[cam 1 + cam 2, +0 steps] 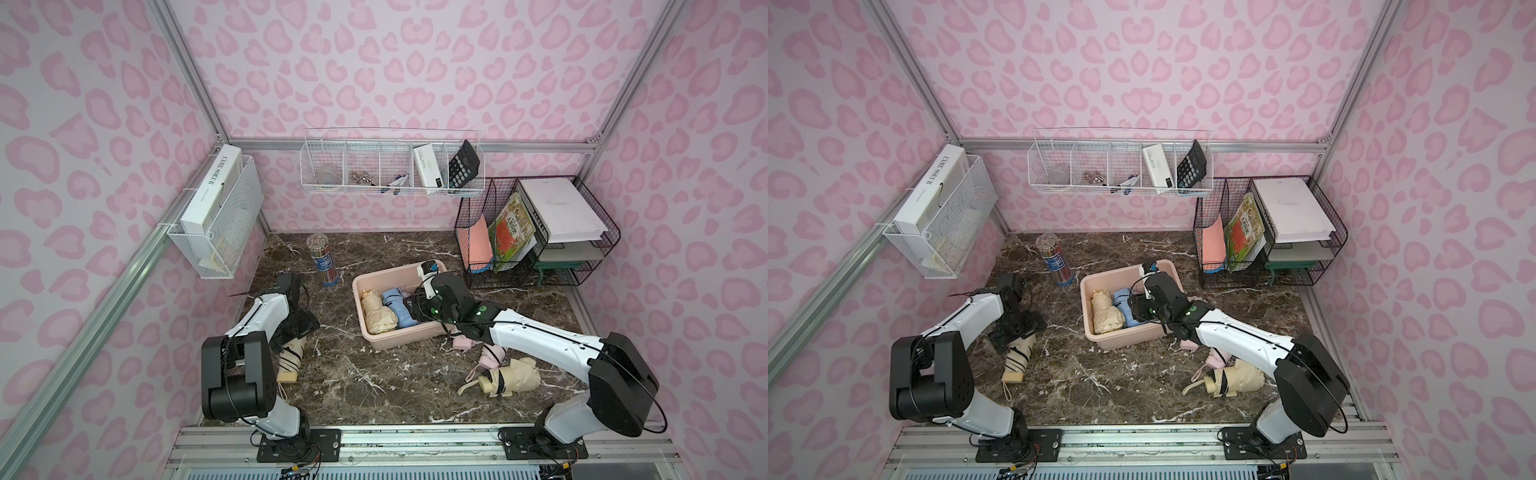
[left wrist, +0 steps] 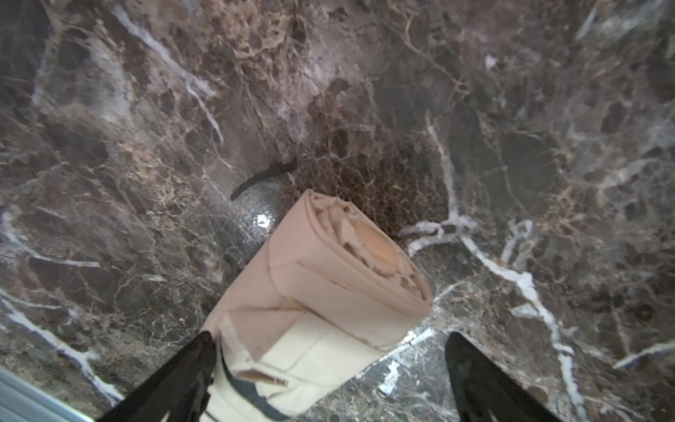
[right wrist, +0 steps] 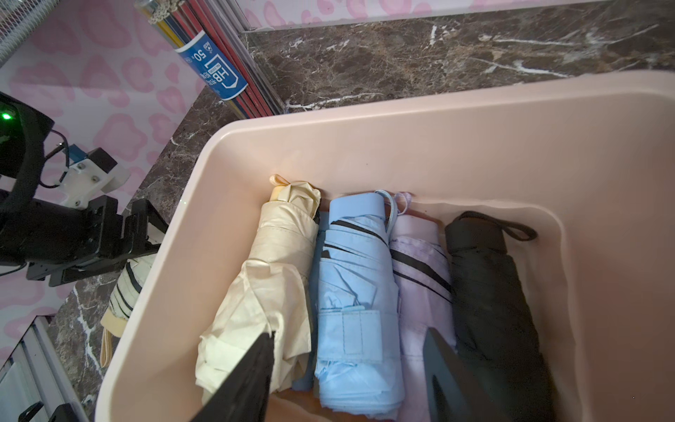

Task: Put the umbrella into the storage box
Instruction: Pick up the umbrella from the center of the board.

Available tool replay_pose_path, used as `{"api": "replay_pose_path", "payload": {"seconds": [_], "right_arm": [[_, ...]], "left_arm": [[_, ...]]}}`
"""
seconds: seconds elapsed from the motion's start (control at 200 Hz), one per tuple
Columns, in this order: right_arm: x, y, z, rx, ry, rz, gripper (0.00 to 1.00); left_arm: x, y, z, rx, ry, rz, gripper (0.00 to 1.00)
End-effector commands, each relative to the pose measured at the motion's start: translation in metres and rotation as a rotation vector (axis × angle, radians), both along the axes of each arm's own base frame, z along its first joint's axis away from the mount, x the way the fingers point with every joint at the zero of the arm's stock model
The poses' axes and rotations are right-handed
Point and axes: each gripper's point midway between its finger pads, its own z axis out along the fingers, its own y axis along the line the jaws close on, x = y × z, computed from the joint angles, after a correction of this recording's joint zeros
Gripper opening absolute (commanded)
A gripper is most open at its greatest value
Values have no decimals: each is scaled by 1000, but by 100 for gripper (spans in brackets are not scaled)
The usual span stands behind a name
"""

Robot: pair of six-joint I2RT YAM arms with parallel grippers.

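Marble surface (image 1: 395, 374) up front: cream umbrella (image 1: 515, 374) and pink umbrella (image 1: 492, 355) loose at lower right. Left fingers (image 2: 175, 380) wide around striped umbrella (image 2: 321, 292), not gripping yet. Further back, right fingers (image 3: 248, 380) parted, empty, over storage box (image 1: 399, 338) with four packed. Past halfway, probably.

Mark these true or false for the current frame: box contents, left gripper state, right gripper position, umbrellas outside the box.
1. The storage box holds four folded umbrellas. True.
2. The left gripper is shut on the striped cream umbrella. False: its jaws stand open on either side of it.
3. The right gripper is over the storage box. True.
4. No umbrellas lie on the table outside the box. False: the striped one, a second cream umbrella and a pink umbrella do.
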Motion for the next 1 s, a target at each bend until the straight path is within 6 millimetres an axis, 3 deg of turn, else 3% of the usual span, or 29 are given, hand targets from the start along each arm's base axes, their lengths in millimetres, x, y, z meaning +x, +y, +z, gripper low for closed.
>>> {"api": "replay_pose_path", "payload": {"seconds": [0.0,0.255,0.465,0.65,0.805,0.995], "right_arm": [[6,-6,5,-6,-32,-20,58],[13,-17,9,-18,-45,-33,58],[7,-26,9,-22,-44,-45,58],[4,-27,10,-33,-55,-25,59],[4,-26,17,-39,-86,-5,61],[-1,-21,31,-32,-151,71,64]], "left_arm": [[4,-24,1,-92,-37,-49,98],[-7,-74,6,-127,-40,-114,97],[-36,-114,3,-154,-25,-150,98],[-52,-136,12,-149,-44,-178,98],[-57,-135,27,-110,-68,-145,98],[-76,-101,59,0,-108,74,98]]}}
